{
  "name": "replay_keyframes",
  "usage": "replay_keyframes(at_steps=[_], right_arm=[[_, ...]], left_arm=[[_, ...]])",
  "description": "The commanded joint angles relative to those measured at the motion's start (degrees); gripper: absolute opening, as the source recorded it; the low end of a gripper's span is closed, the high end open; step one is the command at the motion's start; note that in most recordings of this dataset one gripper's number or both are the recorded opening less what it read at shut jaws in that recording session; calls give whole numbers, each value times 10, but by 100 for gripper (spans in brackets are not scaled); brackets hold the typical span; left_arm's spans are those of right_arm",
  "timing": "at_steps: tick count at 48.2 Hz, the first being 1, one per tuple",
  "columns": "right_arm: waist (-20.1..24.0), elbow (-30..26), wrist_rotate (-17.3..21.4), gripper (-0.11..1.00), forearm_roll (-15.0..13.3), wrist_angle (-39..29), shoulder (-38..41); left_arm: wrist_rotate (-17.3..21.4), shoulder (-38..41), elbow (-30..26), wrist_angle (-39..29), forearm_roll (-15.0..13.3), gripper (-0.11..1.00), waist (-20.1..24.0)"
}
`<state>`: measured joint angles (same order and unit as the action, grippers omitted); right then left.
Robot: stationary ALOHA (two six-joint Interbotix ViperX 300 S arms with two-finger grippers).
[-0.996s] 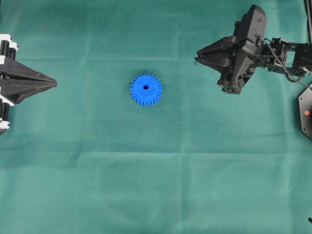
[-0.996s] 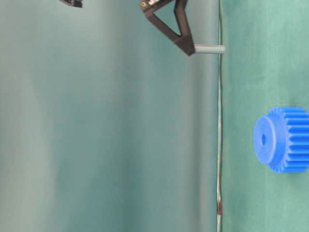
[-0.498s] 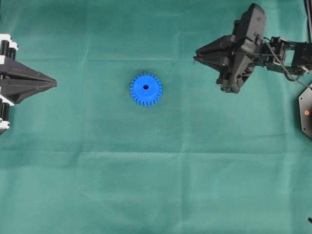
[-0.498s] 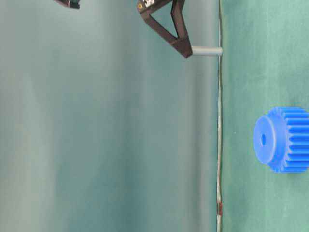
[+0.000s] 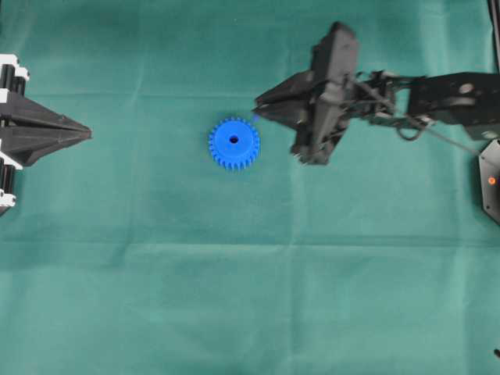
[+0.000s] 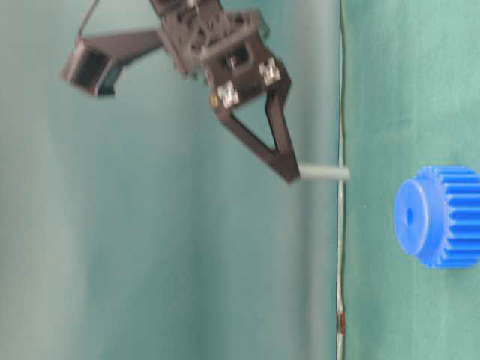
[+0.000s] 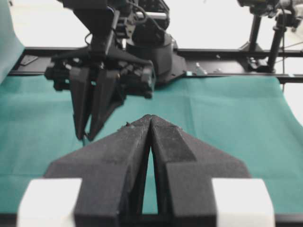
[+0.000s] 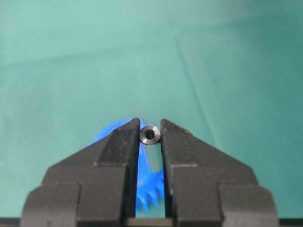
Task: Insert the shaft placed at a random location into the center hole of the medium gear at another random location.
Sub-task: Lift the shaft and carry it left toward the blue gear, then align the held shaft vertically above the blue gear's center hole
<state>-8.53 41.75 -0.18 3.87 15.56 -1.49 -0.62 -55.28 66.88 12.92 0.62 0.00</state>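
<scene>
**Shaft held clear of gear, not yet aligned**

We find the shaft (image 6: 324, 173) clamped in the right gripper (image 8: 150, 142), above the cloth and beside the medium gear (image 5: 233, 144) — a tilted descent could strike the hub. Left gripper (image 7: 150, 124) — fingers together, empty.

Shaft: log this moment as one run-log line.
right claw: shut on shaft | shaft: above cloth, not yet over medium gear | center hole: empty | left claw: shut, idle

You have open green counter (image 5: 234, 297) all around the medium gear (image 5: 233, 144). The right claw (image 5: 258, 116) with the shaft (image 6: 324, 173) hangs near its upper-right edge; the left claw (image 5: 84, 135) sits well apart.
</scene>
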Motion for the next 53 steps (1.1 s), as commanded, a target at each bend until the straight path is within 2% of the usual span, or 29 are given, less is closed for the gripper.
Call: replay_keyframes(at_steps=[1, 9, 32, 53], right_arm=[[6, -41, 0, 14, 1, 5, 11], [12, -62, -2, 14, 0, -3, 29], [12, -56, 0, 14, 3, 11, 50], [11, -56, 2, 14, 27, 50, 105]], left_arm=[[-1, 5, -11, 2, 2, 0, 0], [-1, 5, -11, 3, 1, 0, 0], [-1, 5, -11, 3, 1, 0, 0], [-1, 5, -11, 3, 1, 0, 1]])
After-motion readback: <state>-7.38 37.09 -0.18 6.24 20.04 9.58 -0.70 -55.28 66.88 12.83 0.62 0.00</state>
